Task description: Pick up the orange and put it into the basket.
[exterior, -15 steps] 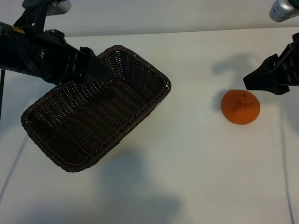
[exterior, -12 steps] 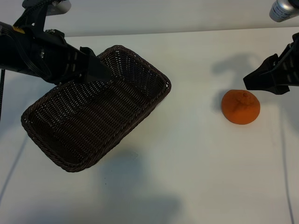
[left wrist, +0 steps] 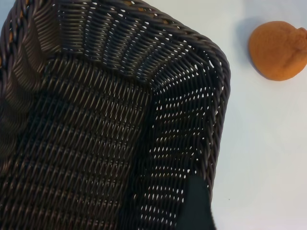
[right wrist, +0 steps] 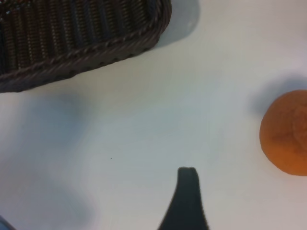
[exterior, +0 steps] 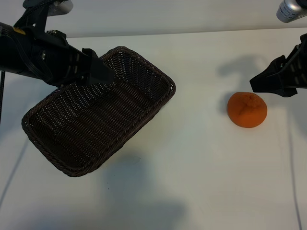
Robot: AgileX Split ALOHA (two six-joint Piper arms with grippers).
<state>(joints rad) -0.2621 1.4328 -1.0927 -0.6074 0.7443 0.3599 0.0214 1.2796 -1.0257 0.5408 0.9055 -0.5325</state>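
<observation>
Both our grippers stand open: left gripper over the dark brown woven wicker basket; right gripper just beside the small round orange, empty.

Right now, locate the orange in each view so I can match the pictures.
Exterior view: orange at right, on the table.
Left wrist view: upper right corner.
Right wrist view: right edge, cut off.
Shared landmark: the basket corner nearest the orange.
</observation>
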